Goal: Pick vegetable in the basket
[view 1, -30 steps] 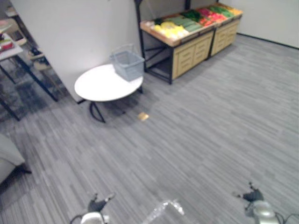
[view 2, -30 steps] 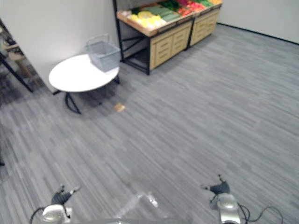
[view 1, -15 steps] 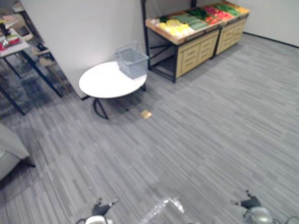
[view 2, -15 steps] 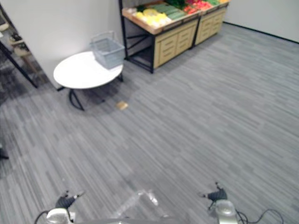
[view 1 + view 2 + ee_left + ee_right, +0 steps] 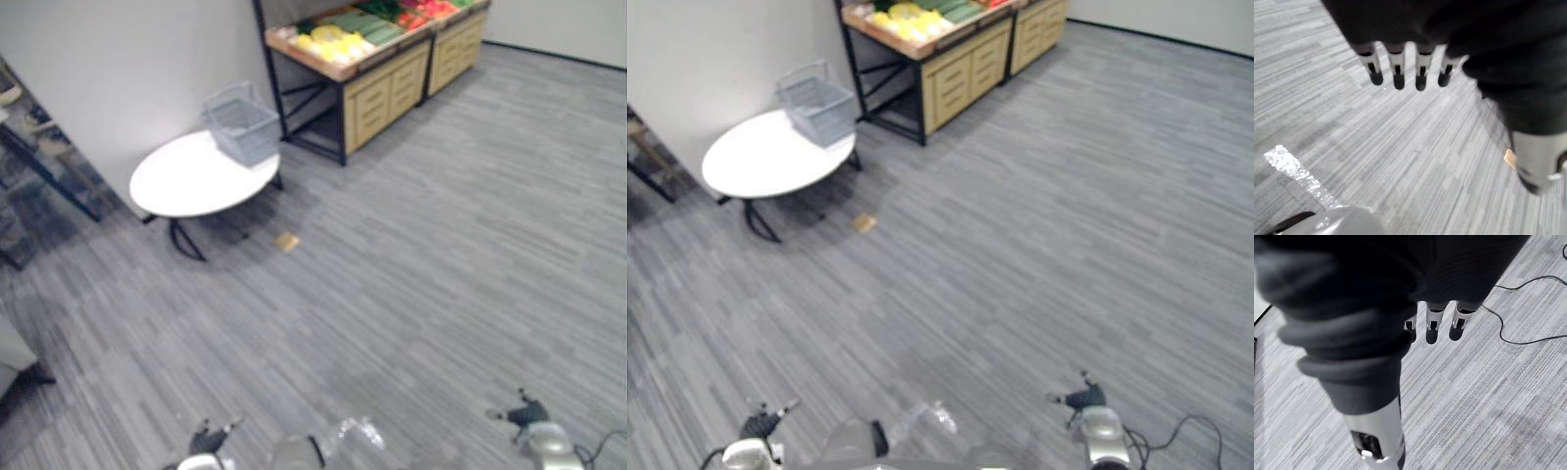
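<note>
A grey basket (image 5: 240, 132) with its handle raised stands at the back edge of a round white table (image 5: 181, 181), far ahead on the left. Behind it, a wooden produce stand (image 5: 377, 73) holds yellow, green and red vegetables (image 5: 338, 31). My left hand (image 5: 206, 441) hangs low at the bottom of the eye views, far from the table, with its fingers (image 5: 1397, 63) straight and holding nothing. My right hand (image 5: 524, 416) hangs low on the other side, its fingers (image 5: 1431, 325) also straight and holding nothing.
A small tan piece (image 5: 286, 241) lies on the grey floor just in front of the table. A white partition wall (image 5: 127, 69) rises behind the table. Dark-legged furniture (image 5: 39, 162) stands at the far left. Wide carpet floor (image 5: 411, 255) lies between me and the stand.
The whole picture has shifted, so the camera has moved: table, basket and stand now sit further left in view. Both hands still hang low and hold nothing.
</note>
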You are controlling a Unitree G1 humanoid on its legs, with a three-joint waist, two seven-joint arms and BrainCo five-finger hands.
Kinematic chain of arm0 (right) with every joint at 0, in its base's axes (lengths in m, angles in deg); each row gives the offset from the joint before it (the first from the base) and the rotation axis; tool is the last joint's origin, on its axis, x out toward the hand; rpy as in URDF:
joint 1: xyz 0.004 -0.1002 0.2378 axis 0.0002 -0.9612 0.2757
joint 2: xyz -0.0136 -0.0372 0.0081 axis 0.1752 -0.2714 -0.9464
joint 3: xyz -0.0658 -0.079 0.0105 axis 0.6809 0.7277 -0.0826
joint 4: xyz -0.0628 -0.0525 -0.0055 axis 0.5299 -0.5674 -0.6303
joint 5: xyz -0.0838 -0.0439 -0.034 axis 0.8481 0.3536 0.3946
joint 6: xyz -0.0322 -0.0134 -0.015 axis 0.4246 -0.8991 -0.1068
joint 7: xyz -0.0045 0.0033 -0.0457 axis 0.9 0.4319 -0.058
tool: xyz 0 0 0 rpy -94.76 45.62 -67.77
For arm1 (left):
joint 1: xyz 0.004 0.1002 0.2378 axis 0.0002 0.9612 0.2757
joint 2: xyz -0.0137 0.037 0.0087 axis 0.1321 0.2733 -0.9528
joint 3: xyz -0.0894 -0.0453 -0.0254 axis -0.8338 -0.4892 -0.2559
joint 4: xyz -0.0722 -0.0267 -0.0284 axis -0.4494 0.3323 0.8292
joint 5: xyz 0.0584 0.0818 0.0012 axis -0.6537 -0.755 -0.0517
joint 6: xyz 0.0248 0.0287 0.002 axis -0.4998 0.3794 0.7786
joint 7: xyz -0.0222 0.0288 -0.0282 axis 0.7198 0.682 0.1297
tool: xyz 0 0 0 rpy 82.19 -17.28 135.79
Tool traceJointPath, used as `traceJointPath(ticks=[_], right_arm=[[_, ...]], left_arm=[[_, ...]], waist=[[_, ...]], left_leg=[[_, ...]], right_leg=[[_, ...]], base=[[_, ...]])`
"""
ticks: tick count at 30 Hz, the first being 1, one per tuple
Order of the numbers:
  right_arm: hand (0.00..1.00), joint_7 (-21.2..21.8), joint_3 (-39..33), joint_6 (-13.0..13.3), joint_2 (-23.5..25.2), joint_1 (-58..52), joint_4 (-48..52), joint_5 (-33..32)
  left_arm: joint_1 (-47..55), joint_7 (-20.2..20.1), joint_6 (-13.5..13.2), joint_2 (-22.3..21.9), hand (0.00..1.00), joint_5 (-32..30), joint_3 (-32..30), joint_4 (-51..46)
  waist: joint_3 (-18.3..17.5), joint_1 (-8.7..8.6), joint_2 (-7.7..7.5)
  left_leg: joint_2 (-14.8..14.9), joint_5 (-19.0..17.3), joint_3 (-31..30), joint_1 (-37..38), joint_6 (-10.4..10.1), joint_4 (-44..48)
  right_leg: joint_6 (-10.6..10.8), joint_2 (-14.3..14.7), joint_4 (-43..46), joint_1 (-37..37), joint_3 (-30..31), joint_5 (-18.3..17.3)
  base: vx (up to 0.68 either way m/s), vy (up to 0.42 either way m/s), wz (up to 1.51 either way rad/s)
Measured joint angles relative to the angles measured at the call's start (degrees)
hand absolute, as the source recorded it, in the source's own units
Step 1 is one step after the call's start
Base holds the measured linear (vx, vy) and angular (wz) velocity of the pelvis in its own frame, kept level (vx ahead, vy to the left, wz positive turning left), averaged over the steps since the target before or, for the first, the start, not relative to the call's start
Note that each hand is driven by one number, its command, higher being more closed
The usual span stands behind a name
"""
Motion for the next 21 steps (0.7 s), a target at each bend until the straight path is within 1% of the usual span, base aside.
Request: traceJointPath(ticks=[1,2,4,5,6,7,8,9,10,11,12,13,14,15,16,17,18,19,20,21], right_arm=[[0.00,0.0,0.0,-0.3,-0.2,0.1,0.0,0.0],[0.00,0.0,0.3,-0.4,-0.2,0.1,0.0,0.0],[0.00,0.0,-0.4,-0.3,-0.1,0.2,-0.3,0.0],[0.00,-0.1,-0.6,-0.3,0.0,-0.2,-0.6,0.0],[0.00,0.0,-0.6,-0.2,0.4,-0.7,-1.1,0.1],[0.00,0.0,-1.2,-0.1,1.8,-0.8,-1.8,0.1],[0.00,0.0,-1.4,-0.1,2.6,-0.8,-2.0,0.0],[0.00,0.1,-1.4,-0.2,3.2,-1.1,-2.1,0.1],[0.00,0.2,-1.4,-0.2,4.6,-1.5,-2.1,0.1],[0.00,0.2,-1.3,-0.2,5.0,-1.8,-2.0,0.1],[0.00,0.3,-1.0,-0.3,5.2,-2.1,-2.0,0.1],[0.00,0.3,-0.9,-0.2,5.2,-2.1,-1.5,0.1],[0.00,0.3,-0.8,-0.1,5.1,-2.1,-1.0,0.1],[0.00,0.3,-0.5,0.2,5.1,-2.4,0.3,0.1],[0.00,0.3,-0.5,0.4,5.1,-2.7,2.1,0.2],[0.00,0.3,-0.4,0.5,5.1,-2.9,2.9,0.2],[0.00,0.2,-0.5,0.5,4.8,-2.9,3.6,0.2],[0.00,0.2,-0.5,0.5,4.6,-3.3,3.6,0.3],[0.00,0.2,-0.6,0.4,4.6,-3.5,3.6,0.4],[0.00,0.2,-0.6,0.3,4.6,-3.7,3.8,0.9]], left_arm=[[-0.1,0.1,-0.2,0.1,0.00,0.0,0.0,-0.6],[-0.2,0.1,-0.4,0.2,0.00,0.0,0.0,-0.8],[0.1,0.1,-0.4,0.0,0.00,0.0,0.2,-0.8],[0.3,0.0,-0.4,0.1,0.00,-0.1,0.2,-0.4],[0.7,0.0,-0.2,0.1,0.00,-0.1,0.0,-0.3],[0.9,-0.1,-0.1,0.0,0.00,-0.2,0.1,0.9],[0.6,-0.2,-0.2,-0.2,0.00,-0.2,0.3,0.9],[0.5,-0.3,-0.2,-0.2,0.00,-0.2,0.2,0.9],[0.6,-0.5,0.1,0.3,0.00,-0.5,0.2,1.2],[0.6,-0.6,0.3,0.4,0.00,-0.5,0.2,1.3],[0.7,-0.9,0.5,0.3,0.00,-0.7,0.6,1.2],[0.6,-1.1,0.5,0.3,0.00,-0.7,1.3,1.2],[0.5,-1.1,0.5,0.3,0.00,-0.7,1.6,1.0],[0.5,-1.1,0.4,0.6,0.00,-0.8,2.6,0.5],[-0.1,-1.1,0.4,1.1,0.00,-0.9,3.2,0.3],[-0.5,-1.1,0.4,1.4,0.00,-1.0,3.2,0.3],[-1.6,-1.1,0.4,1.8,0.00,-1.0,3.4,0.3],[-2.7,-0.9,0.3,1.9,0.00,-1.0,3.6,0.3],[-3.4,-0.8,0.1,1.9,0.00,-1.0,3.7,0.2],[-3.5,-0.8,-0.1,2.0,0.00,-1.0,3.6,0.2]], waist=[[0.0,0.01,-0.01],[0.0,0.03,-0.06],[0.0,0.61,0.00],[0.0,1.68,-0.30],[-0.3,2.09,-1.26],[-1.0,1.81,-2.65],[-0.6,1.36,-3.63],[-0.3,1.42,-4.48],[0.1,1.35,-5.98],[0.2,1.27,-6.34],[0.5,1.17,-6.04],[0.9,0.90,-5.20],[1.0,0.66,-4.57],[0.9,-0.20,-3.11],[0.9,-0.92,-2.98],[1.1,-1.50,-2.58],[1.3,-2.08,-2.32],[1.5,-2.67,-2.03],[1.6,-3.05,-1.87],[1.6,-3.49,-1.90]], left_leg=[[-1.1,-1.2,1.4,-2.1,0.2,-6.4],[-1.9,-0.4,3.3,-3.7,0.2,-14.9],[-4.2,5.2,4.3,-4.0,1.1,-30.0],[-5.0,8.9,3.9,-4.3,2.9,-32.2],[-5.7,10.2,3.2,-4.0,4.6,-31.2],[-8.1,6.7,3.0,-3.7,7.5,-28.3],[-8.8,4.9,3.1,-3.1,8.8,-26.9],[-9.5,3.5,3.1,-2.2,9.3,-26.2],[-11.2,0.8,2.5,0.8,9.6,-25.9],[-11.6,-0.4,2.1,2.6,9.7,-26.0],[-12.1,-2.3,1.0,7.1,9.8,-27.0],[-12.3,-2.8,-0.4,12.5,9.6,-29.9],[-12.3,-2.8,-1.2,15.1,9.5,-32.0],[-12.3,-2.6,-2.9,19.1,9.2,-35.9],[-12.3,-2.5,-4.7,22.5,9.0,-38.8],[-12.4,-2.5,-5.5,23.8,9.0,-39.9],[-11.9,-2.6,-7.4,26.1,8.9,-41.7],[-10.8,-2.6,-8.8,27.5,8.8,-42.5],[-10.1,-2.7,-9.3,28.2,8.6,-42.8],[-9.2,-3.1,-10.2,29.2,7.8,-43.6]], right_leg=[[0.5,-0.8,-1.0,0.1,0.1,-0.4],[0.9,-1.3,-2.9,1.1,0.0,-0.6],[3.2,-2.0,-4.7,3.0,-0.1,-1.0],[4.7,-2.7,-4.3,4.3,0.4,-2.9],[5.7,-3.8,-3.0,4.5,0.8,-4.1],[7.9,-6.2,5.3,2.6,0.6,-5.5],[8.7,-7.2,13.1,-0.1,0.8,-5.1],[10.3,-8.1,18.9,-1.9,1.1,-4.2],[15.0,-9.8,31.5,-5.6,1.6,1.3],[16.3,-10.3,37.0,-7.4,1.8,4.4],[16.1,-10.6,47.2,-10.4,1.4,5.4],[14.6,-10.1,53.7,-13.2,0.0,4.6],[13.1,-9.9,55.4,-14.7,-1.3,3.8],[9.7,-9.5,56.1,-18.0,-3.8,1.9],[7.9,-9.1,53.5,-21.3,-4.9,0.8],[7.2,-8.9,51.2,-23.1,-5.0,0.4],[6.0,-7.8,43.3,-26.0,-5.0,-0.2],[5.5,-6.5,31.0,-27.4,-4.9,0.1],[5.6,-6.1,24.4,-27.8,-4.9,1.3],[5.5,-6.0,14.3,-28.1,-4.5,4.7]], base=[[0.34,0.056,-0.10],[0.40,0.092,-0.05],[0.43,0.147,-0.17],[0.40,0.202,-0.38],[0.67,0.294,-0.19],[0.72,0.295,0.11],[0.61,0.233,0.27],[0.60,0.236,0.30],[0.48,0.164,0.27],[0.72,0.215,0.33],[0.55,0.122,0.30],[0.54,0.100,0.27],[0.50,0.071,0.42],[0.50,0.026,0.59],[0.49,0.000,0.68],[0.51,-0.074,0.79],[0.61,-0.199,0.90],[0.61,-0.239,0.95],[0.50,-0.249,0.95],[0.53,-0.320,1.02]])
